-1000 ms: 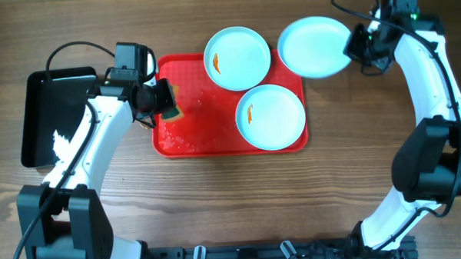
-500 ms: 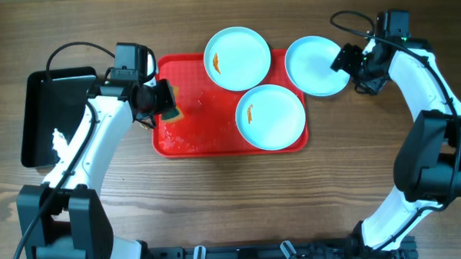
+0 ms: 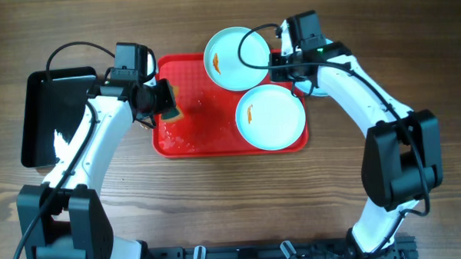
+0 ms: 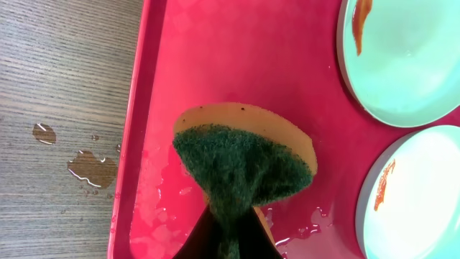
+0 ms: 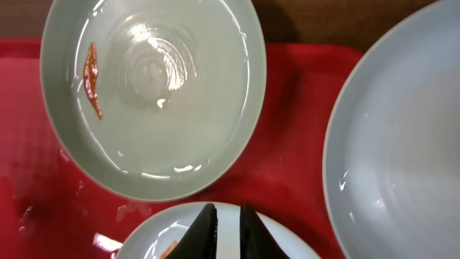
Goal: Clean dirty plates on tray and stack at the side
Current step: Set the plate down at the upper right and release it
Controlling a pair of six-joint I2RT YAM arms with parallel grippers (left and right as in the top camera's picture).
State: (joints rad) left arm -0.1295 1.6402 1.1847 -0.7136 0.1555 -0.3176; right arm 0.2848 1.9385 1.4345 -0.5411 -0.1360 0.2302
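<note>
The red tray (image 3: 185, 139) holds two pale-blue plates: an upper plate (image 3: 239, 52) and a lower plate (image 3: 276, 124), each with an orange smear. The third plate (image 3: 310, 87) lies across the tray's right rim, mostly hidden under my right arm. My right gripper (image 3: 281, 72) hovers empty over the far rim of the lower plate (image 5: 277, 246), between the upper plate (image 5: 151, 93) and the third plate (image 5: 402, 144). Its jaws (image 5: 228, 208) stand a narrow gap apart. My left gripper (image 3: 166, 101) is shut on a green-and-yellow sponge (image 4: 244, 158) above the wet left part of the tray (image 4: 215, 57).
A glossy black tray (image 3: 38, 113) with a white scrap in it stands at the far left. Water drops (image 4: 90, 169) lie on the wooden table beside the red tray's left rim.
My right arm let go of the third plate on the tray's right edge and swung left over the tray. The left arm and sponge have not moved.
</note>
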